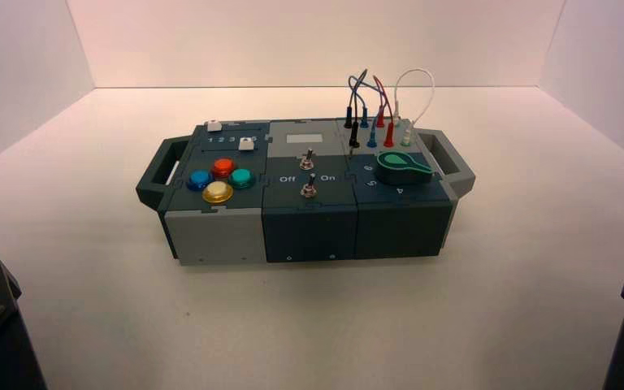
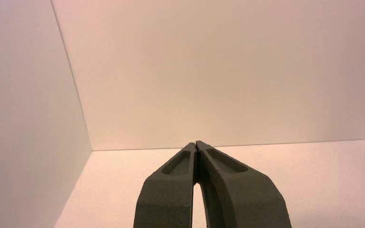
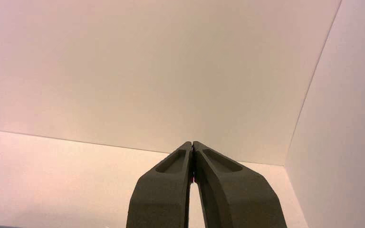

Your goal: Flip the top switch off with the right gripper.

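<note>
Pointing toward twelve o'clock, the right gripper (image 3: 193, 142) is clenched, apparently on nothing; the top toggle switch (image 1: 307, 160) stands near the box's centre.

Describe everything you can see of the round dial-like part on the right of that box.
The knob is a thick, dark, rounded piece, plastic by its look, with a green teardrop-shaped outline on top. It sits on the dark blue panel at the box's right, nearer the front than the wires. Pale digits are printed on the panel beside it. Neither robot hand touches it. Which digit it points at can't be told from here.
</note>
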